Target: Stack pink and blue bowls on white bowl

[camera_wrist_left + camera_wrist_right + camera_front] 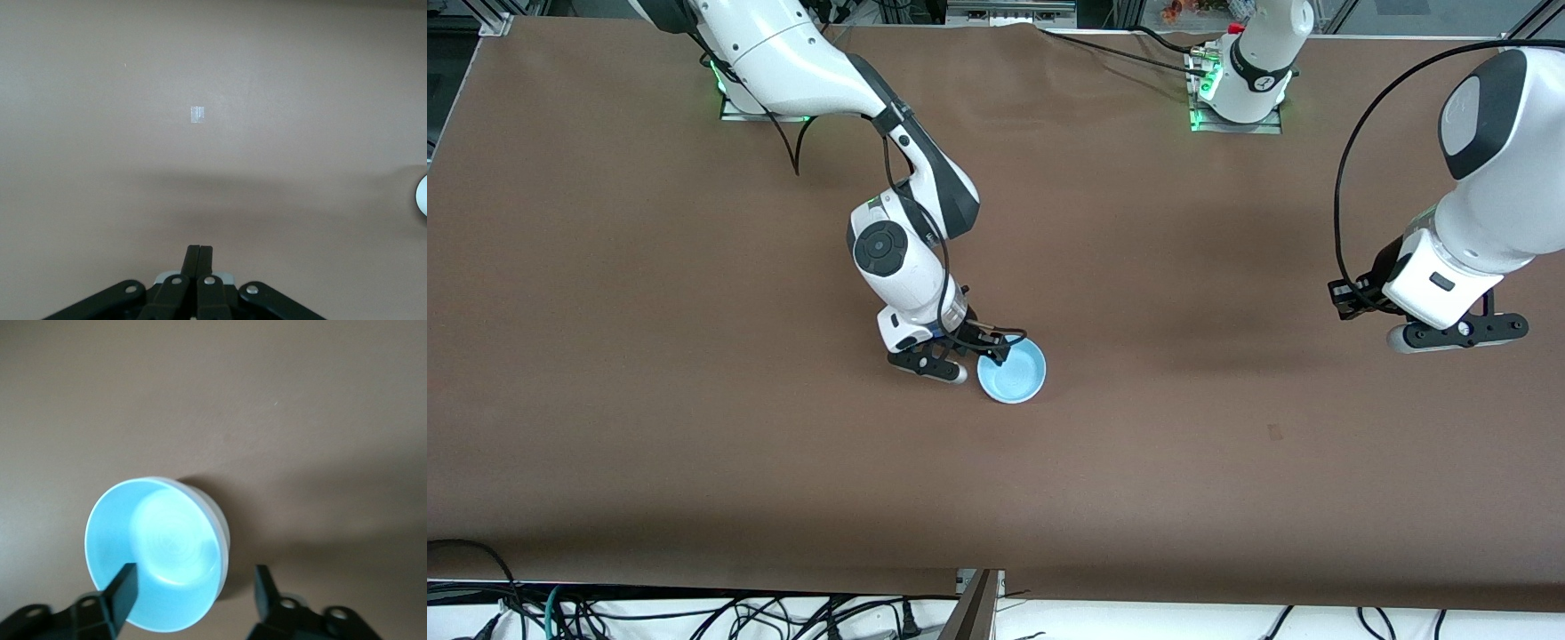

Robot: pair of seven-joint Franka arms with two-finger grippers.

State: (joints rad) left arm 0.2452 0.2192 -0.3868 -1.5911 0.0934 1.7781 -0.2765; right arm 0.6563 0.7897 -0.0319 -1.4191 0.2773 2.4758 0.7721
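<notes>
The light blue bowl (1011, 372) sits upright on the brown table near its middle. In the right wrist view the blue bowl's pale, white-looking outer wall shows round its edge. No pink bowl shows in any view. My right gripper (989, 350) is open at the bowl's rim; one finger (124, 585) is over the bowl's inside and the other finger (263, 581) is outside it, neither pressing the wall. My left gripper (1458, 333) is shut and empty, and waits above the table at the left arm's end, also in the left wrist view (199, 254).
A small patch of tape (197, 115) lies on the table cloth (694, 400), also in the front view (1274, 432). A pale round edge (421, 195) shows at the border of the left wrist view. Cables hang past the table's front edge (694, 613).
</notes>
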